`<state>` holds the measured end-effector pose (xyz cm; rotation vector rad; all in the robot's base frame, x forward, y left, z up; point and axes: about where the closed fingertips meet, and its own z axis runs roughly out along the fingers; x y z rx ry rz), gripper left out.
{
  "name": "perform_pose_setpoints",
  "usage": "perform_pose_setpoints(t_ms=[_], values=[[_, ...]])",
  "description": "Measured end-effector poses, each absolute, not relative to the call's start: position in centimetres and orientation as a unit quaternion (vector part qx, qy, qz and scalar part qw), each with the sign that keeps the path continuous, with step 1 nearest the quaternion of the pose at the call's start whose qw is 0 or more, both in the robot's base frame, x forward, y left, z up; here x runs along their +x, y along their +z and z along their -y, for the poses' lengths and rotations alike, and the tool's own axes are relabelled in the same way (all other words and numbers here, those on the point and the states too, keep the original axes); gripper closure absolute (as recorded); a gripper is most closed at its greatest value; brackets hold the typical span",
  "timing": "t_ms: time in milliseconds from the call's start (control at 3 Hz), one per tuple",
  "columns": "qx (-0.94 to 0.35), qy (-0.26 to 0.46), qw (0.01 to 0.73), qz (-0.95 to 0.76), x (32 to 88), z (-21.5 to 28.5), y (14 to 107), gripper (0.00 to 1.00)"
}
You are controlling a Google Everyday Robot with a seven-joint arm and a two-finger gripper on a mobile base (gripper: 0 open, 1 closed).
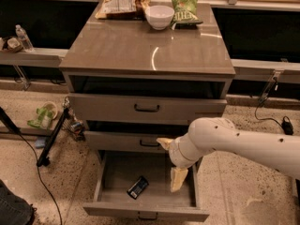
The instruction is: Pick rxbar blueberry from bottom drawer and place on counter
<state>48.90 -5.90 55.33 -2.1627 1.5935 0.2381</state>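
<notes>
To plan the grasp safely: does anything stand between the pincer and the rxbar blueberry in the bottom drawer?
Nothing visible does. The rxbar blueberry lies alone in the open bottom drawer. The pincer hangs over the same drawer, beside the bar, with only bare drawer floor between them.

Arm (pixel 253 144): runs off the right edge.
Gripper (pixel 169 164): over drawer (pixel 117 172), hiding its right rear corner.
Bar (pixel 138 187): print too small to read.

We see the gripper (pixel 168 165) hanging spread-fingered by the right edge of the bottom drawer (pixel 117 172). The rxbar blueberry (pixel 138 187) lies near its front edge.
</notes>
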Motion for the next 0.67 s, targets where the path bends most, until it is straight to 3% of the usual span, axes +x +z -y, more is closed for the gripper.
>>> perform_pose_setpoints(t_ms=[667], values=[[-0.826, 0.120, 0.213, -0.507, 50.7, 4.6, 48.1, 0.00]])
